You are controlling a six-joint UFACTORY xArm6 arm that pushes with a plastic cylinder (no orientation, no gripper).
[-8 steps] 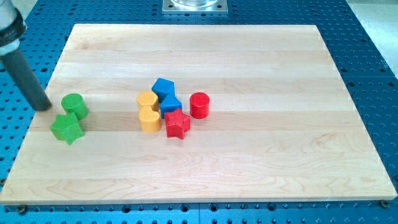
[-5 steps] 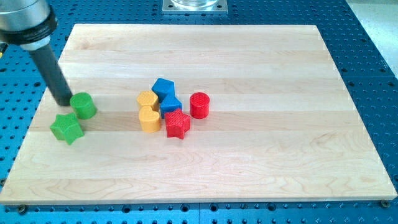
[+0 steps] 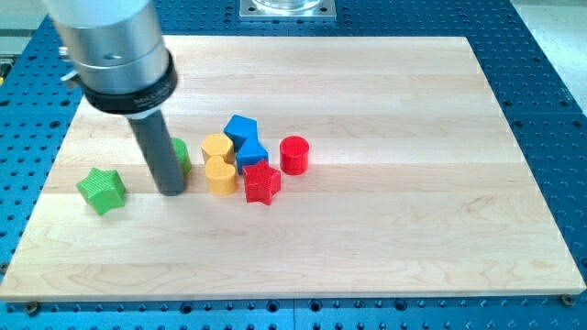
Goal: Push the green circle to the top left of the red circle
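My rod is standing in front of the green circle [image 3: 182, 153], hiding most of it; only a green sliver is showing at the rod's right edge, so its round shape is hard to confirm here. That sliver is lying to the view's left of the red circle [image 3: 293, 154], well apart from it, with the cluster between them. My tip [image 3: 171, 191], a plain rod end holding nothing, is resting on the tabletop [image 3: 385, 229] just below the sliver. Left of the red circle, two yellow blocks [image 3: 218, 162], two blue blocks [image 3: 243, 139] and the red star [image 3: 261, 182] are crowding together. The green star [image 3: 101, 189] is sitting far to the left.
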